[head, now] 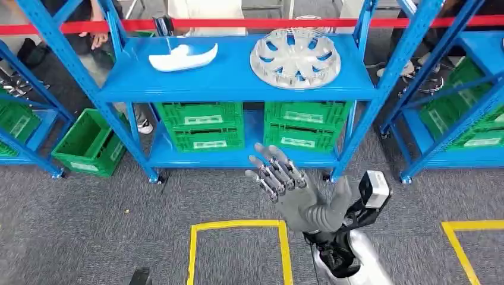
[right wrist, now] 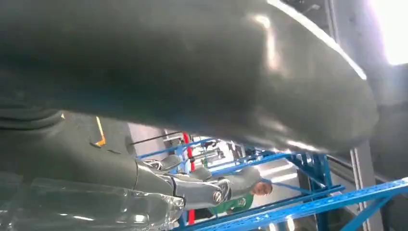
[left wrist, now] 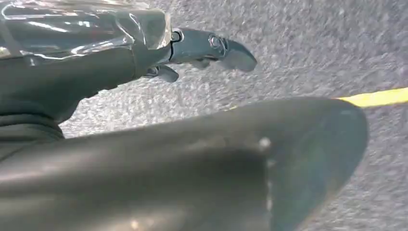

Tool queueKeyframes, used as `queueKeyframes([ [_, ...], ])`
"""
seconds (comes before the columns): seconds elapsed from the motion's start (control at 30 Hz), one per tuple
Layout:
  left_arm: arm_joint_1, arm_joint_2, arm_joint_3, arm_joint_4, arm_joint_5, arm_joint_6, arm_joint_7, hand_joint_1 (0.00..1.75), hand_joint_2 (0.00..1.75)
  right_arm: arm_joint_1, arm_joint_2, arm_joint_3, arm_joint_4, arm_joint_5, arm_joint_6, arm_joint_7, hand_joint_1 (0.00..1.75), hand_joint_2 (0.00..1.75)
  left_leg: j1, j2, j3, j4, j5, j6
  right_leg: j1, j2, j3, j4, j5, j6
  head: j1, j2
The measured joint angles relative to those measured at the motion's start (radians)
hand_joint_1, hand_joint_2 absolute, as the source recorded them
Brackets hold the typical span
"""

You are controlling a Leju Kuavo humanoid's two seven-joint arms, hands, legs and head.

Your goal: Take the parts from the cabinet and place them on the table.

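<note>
Parts, white shell (head: 182, 57) and silver wheel cover (head: 295, 57), on blue cabinet (head: 232, 86) shelf above green crates (head: 202, 124); right robot hand (head: 285, 184) wide, empty.

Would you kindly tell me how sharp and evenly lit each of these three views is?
Head view: sharp, evenly lit, right hand crisp. Left wrist view: the thumb up close is blurred, carpet soft. Right wrist view: blown-out glare at one corner, the nearby thumb dark and unfocused.

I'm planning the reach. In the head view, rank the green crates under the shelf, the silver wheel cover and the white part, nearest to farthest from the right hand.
From the right hand:
1. Green crates, lower shelf, just beyond the fingertips.
2. Silver wheel cover, top shelf, right side.
3. White part, top shelf, left side.
</note>
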Motion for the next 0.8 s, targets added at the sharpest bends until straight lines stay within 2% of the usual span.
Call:
queueKeyframes([
  [0.03, 0.002, 0.000, 0.002, -0.002, -0.004, 0.000, 0.000, 0.00, 0.00, 0.001, -0.002, 0.000, -0.001, 0.000, 0.001, 0.000, 0.00, 0.00, 0.002, 0.001, 0.020, -0.013, -0.005, 0.000, -0.003, -0.005, -0.020, 0.050, 0.005, 0.003, 0.002, 0.000],
  [0.07, -0.001, -0.001, 0.003, -0.002, -0.007, 0.000, 0.000, 0.00, 0.00, -0.003, -0.003, 0.000, -0.002, 0.001, 0.003, 0.000, 0.00, 0.00, 0.005, 0.001, 0.032, -0.015, -0.011, 0.007, -0.004, -0.006, -0.062, 0.121, 0.006, -0.001, 0.002, 0.000],
  [0.1, -0.003, -0.002, 0.003, -0.002, -0.011, 0.000, 0.001, 0.00, 0.00, -0.002, -0.005, 0.000, -0.002, 0.002, 0.003, 0.000, 0.00, 0.00, 0.007, 0.000, 0.039, -0.015, -0.021, 0.010, -0.006, -0.006, -0.127, 0.207, -0.008, 0.000, 0.003, 0.000],
  [0.13, -0.002, -0.003, 0.003, -0.004, -0.013, 0.000, 0.001, 0.00, 0.00, 0.002, -0.006, 0.000, -0.002, 0.002, 0.003, 0.000, 0.00, 0.00, 0.007, -0.001, 0.046, -0.015, -0.029, 0.009, -0.008, -0.006, -0.174, 0.258, -0.043, -0.009, 0.003, 0.000],
  [0.17, -0.001, -0.004, 0.003, -0.005, -0.013, 0.000, 0.002, 0.00, 0.00, 0.005, -0.010, 0.000, -0.002, 0.002, 0.003, 0.000, 0.00, 0.00, 0.008, -0.004, 0.054, -0.015, -0.038, 0.008, -0.010, -0.006, -0.213, 0.290, -0.084, -0.013, 0.003, 0.000],
  [0.2, 0.000, -0.005, 0.003, -0.005, -0.013, 0.000, 0.002, 0.00, 0.00, 0.007, -0.011, 0.000, -0.002, 0.002, 0.003, 0.000, 0.00, 0.00, 0.008, -0.006, 0.064, -0.015, -0.047, 0.004, -0.013, -0.007, -0.239, 0.291, -0.108, -0.014, 0.003, 0.000],
  [0.23, 0.001, -0.007, 0.004, -0.005, -0.013, -0.001, 0.003, 0.00, 0.00, 0.007, -0.013, 0.000, -0.002, 0.002, 0.003, 0.000, 0.00, 0.00, 0.009, -0.007, 0.079, -0.015, -0.059, 0.000, -0.017, -0.008, -0.243, 0.255, -0.104, -0.004, 0.003, 0.000],
  [0.27, 0.001, -0.008, 0.004, -0.006, -0.013, -0.002, 0.003, 0.00, 0.00, 0.007, -0.014, 0.000, -0.002, 0.002, 0.003, 0.000, 0.00, 0.00, 0.012, -0.008, 0.096, -0.013, -0.070, -0.007, -0.022, -0.009, -0.229, 0.182, -0.067, 0.021, 0.003, 0.000],
  [0.3, 0.001, -0.009, 0.004, -0.007, -0.013, -0.002, 0.003, 0.00, 0.00, 0.007, -0.016, 0.000, -0.002, 0.002, 0.003, 0.000, 0.00, 0.00, 0.015, -0.008, 0.110, -0.011, -0.084, -0.013, -0.026, -0.011, -0.208, 0.098, -0.009, 0.039, 0.003, 0.000],
  [0.33, 0.001, -0.009, 0.004, -0.007, -0.013, -0.002, 0.003, 0.00, 0.00, 0.007, -0.017, 0.000, -0.002, 0.002, 0.003, 0.000, 0.00, 0.00, 0.015, -0.008, 0.117, -0.006, -0.097, -0.020, -0.031, -0.016, -0.193, 0.018, 0.066, 0.062, 0.005, 0.000],
  [0.37, 0.001, -0.009, 0.005, -0.007, -0.013, -0.002, 0.004, 0.00, 0.00, 0.009, -0.019, 0.000, -0.001, 0.002, 0.003, 0.000, 0.00, 0.00, 0.011, -0.009, 0.127, 0.009, -0.113, -0.027, -0.029, -0.030, -0.193, 0.001, 0.118, 0.059, 0.006, 0.000],
  [0.4, 0.002, -0.008, 0.007, -0.007, -0.014, -0.002, 0.005, 0.00, 0.00, 0.008, -0.019, 0.000, -0.001, 0.004, 0.003, 0.001, 0.00, 0.00, 0.009, -0.009, 0.117, 0.010, -0.124, -0.035, -0.022, -0.027, -0.177, 0.010, 0.110, 0.020, 0.006, 0.000],
  [0.43, 0.003, -0.008, 0.010, -0.007, -0.014, -0.003, 0.007, 0.00, 0.00, 0.012, -0.019, 0.000, -0.002, 0.003, 0.003, 0.001, 0.00, 0.00, 0.009, -0.005, 0.120, 0.012, -0.130, -0.042, -0.022, -0.023, -0.181, 0.010, 0.121, 0.001, 0.001, 0.000],
  [0.47, 0.003, -0.008, 0.013, -0.007, -0.014, -0.003, 0.007, 0.00, 0.00, 0.011, -0.018, -0.002, -0.002, 0.004, 0.003, 0.001, 0.00, 0.00, 0.010, -0.005, 0.125, 0.015, -0.130, -0.043, -0.022, -0.022, -0.183, 0.009, 0.118, -0.007, 0.003, 0.000],
  [0.5, 0.002, -0.008, 0.014, -0.007, -0.014, -0.003, 0.007, 0.00, 0.00, 0.011, -0.017, -0.002, -0.002, 0.003, 0.003, 0.000, 0.00, 0.00, 0.011, -0.005, 0.122, 0.024, -0.128, -0.044, -0.031, -0.019, -0.174, 0.008, 0.119, -0.012, 0.001, 0.000],
  [0.53, 0.002, -0.009, 0.014, -0.008, -0.015, -0.003, 0.007, 0.00, 0.00, 0.011, -0.016, -0.002, -0.002, 0.003, 0.003, 0.000, 0.00, 0.00, 0.014, -0.002, 0.098, 0.060, -0.122, -0.048, -0.032, -0.019, -0.168, 0.003, 0.115, -0.017, 0.003, 0.000],
  [0.57, 0.001, -0.010, 0.015, -0.008, -0.015, -0.003, 0.007, 0.00, 0.00, 0.011, -0.015, -0.002, -0.002, 0.003, 0.003, 0.000, 0.00, 0.00, 0.016, 0.002, 0.057, 0.129, -0.128, -0.056, -0.032, -0.020, -0.162, 0.003, 0.109, -0.025, 0.000, 0.000],
  [0.6, 0.001, -0.010, 0.016, -0.008, -0.015, -0.003, 0.007, 0.00, 0.00, 0.011, -0.015, -0.002, -0.002, 0.003, 0.003, 0.000, 0.00, 0.00, 0.020, 0.005, 0.010, 0.205, -0.154, -0.065, -0.031, -0.019, -0.159, 0.003, 0.105, -0.031, 0.001, 0.000],
  [0.63, 0.002, -0.010, 0.018, -0.008, -0.015, -0.003, 0.007, 0.00, 0.00, 0.012, -0.015, -0.002, -0.002, 0.003, 0.003, 0.000, 0.00, 0.00, 0.022, 0.007, -0.035, 0.272, -0.193, -0.073, -0.029, -0.019, -0.157, 0.003, 0.101, -0.037, 0.000, 0.000],
  [0.67, 0.004, -0.010, 0.019, -0.008, -0.015, -0.003, 0.007, 0.00, 0.00, 0.012, -0.015, -0.002, -0.002, 0.003, 0.003, 0.000, 0.00, 0.00, 0.025, 0.008, -0.075, 0.324, -0.228, -0.077, -0.027, -0.018, -0.155, 0.003, 0.098, -0.040, 0.000, 0.000],
  [0.7, 0.004, -0.010, 0.019, -0.008, -0.015, -0.003, 0.007, 0.00, 0.00, 0.013, -0.015, -0.002, -0.002, 0.003, 0.003, 0.000, 0.00, 0.00, 0.027, 0.008, -0.103, 0.346, -0.236, -0.080, -0.025, -0.016, -0.152, 0.003, 0.094, -0.040, 0.000, 0.000],
  [0.73, 0.004, -0.010, 0.020, -0.008, -0.015, -0.003, 0.007, 0.00, 0.00, 0.013, -0.015, -0.002, -0.002, 0.003, 0.003, 0.000, 0.00, 0.00, 0.027, 0.009, -0.105, 0.321, -0.211, -0.077, -0.023, -0.014, -0.148, 0.003, 0.091, -0.042, 0.000, 0.000],
  [0.77, 0.003, -0.010, 0.021, -0.008, -0.016, -0.003, 0.007, 0.00, 0.00, 0.013, -0.015, -0.002, -0.002, 0.003, 0.003, 0.000, 0.00, 0.00, 0.027, 0.009, -0.087, 0.266, -0.169, -0.072, -0.021, -0.012, -0.143, 0.003, 0.088, -0.041, 0.000, 0.000],
  [0.8, 0.003, -0.009, 0.022, -0.008, -0.020, -0.002, 0.007, 0.00, 0.00, 0.013, -0.015, -0.002, -0.002, 0.003, 0.004, 0.000, 0.00, 0.00, 0.025, 0.009, -0.050, 0.172, -0.107, -0.062, -0.018, -0.011, -0.135, 0.002, 0.084, -0.041, 0.000, 0.000],
])
